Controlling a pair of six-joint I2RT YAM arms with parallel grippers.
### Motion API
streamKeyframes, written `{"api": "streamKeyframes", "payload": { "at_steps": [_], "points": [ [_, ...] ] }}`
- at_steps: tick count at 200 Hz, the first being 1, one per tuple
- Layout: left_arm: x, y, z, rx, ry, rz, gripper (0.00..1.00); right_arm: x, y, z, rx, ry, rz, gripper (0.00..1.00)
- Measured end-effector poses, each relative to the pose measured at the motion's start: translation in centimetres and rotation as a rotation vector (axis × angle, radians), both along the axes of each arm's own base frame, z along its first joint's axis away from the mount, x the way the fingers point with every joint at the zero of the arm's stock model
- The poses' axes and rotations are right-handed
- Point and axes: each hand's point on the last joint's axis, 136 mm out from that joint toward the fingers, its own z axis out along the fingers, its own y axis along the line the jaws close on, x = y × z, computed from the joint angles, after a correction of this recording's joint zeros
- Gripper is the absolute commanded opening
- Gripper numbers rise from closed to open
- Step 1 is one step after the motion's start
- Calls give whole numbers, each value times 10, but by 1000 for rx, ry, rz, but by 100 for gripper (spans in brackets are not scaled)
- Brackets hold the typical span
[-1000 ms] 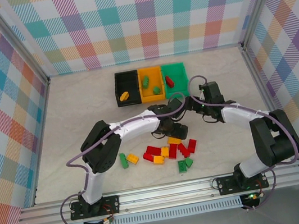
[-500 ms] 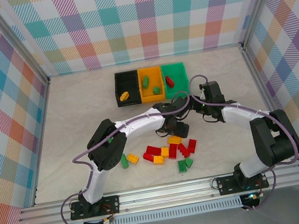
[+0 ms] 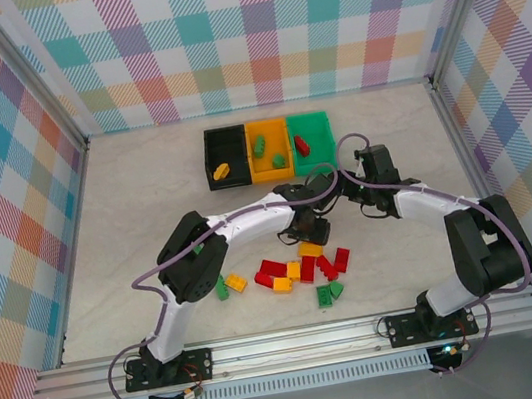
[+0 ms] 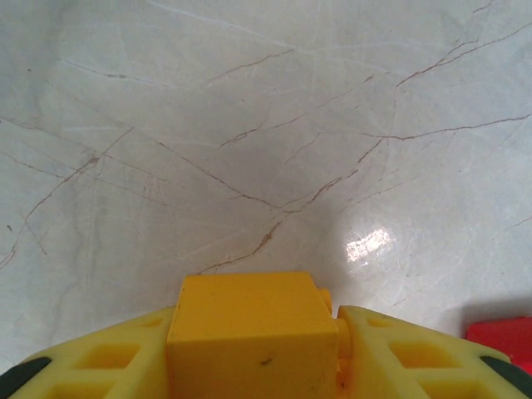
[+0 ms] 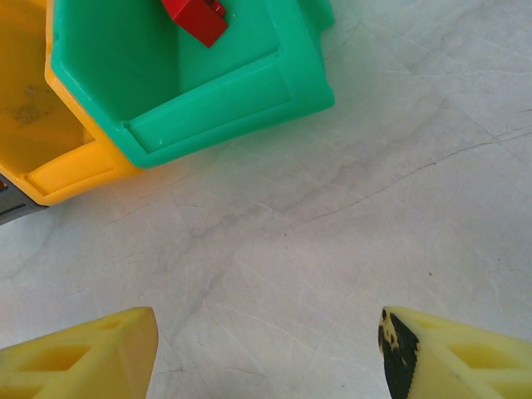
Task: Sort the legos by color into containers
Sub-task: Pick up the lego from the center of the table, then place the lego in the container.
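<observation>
Left claw (image 4: 259,362) tighter around one lego (image 4: 245,320)

Bare table (image 3: 136,210) left of brick pile (image 3: 302,267) — free; left arm (image 3: 249,222) lies between pile and bins (image 3: 208,168).

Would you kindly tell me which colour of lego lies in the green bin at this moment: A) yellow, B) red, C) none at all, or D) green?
B: a red lego lies inside the green bin, seen from the top and right wrist views.
</observation>
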Motion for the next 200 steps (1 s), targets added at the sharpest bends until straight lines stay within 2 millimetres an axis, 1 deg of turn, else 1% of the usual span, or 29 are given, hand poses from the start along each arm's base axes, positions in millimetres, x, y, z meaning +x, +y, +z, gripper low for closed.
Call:
{"api": "streamKeyframes", "payload": {
  "at_steps": [20,49,63,83,98,108,126,162,173,186,200],
  "points": [
    [1,1,1,1,-7,6,41,0,0,0,0,0,0,71],
    [6,6,9,-11,-12,33,41,0,0,0,0,1,1,71],
    [9,10,18,-27,-20,46,41,0,1,0,2,1,2,71],
    [24,19,40,-64,-49,83,41,-1,1,0,5,2,5,71],
    [40,33,57,-86,-76,127,41,-1,2,0,10,3,10,71],
    [53,45,68,-96,-97,163,41,-1,3,0,13,4,13,71],
    [76,74,86,-94,-128,236,41,-2,4,1,22,7,16,71],
    [125,130,111,-83,-186,370,42,-4,7,-2,43,25,19,71],
    [139,145,120,-84,-198,403,43,-4,8,-4,44,33,20,71],
    [162,159,135,-102,-224,443,43,-4,8,-7,47,42,21,71],
    [193,171,151,-130,-263,487,44,-5,10,-10,55,52,24,71]
  ]
}}
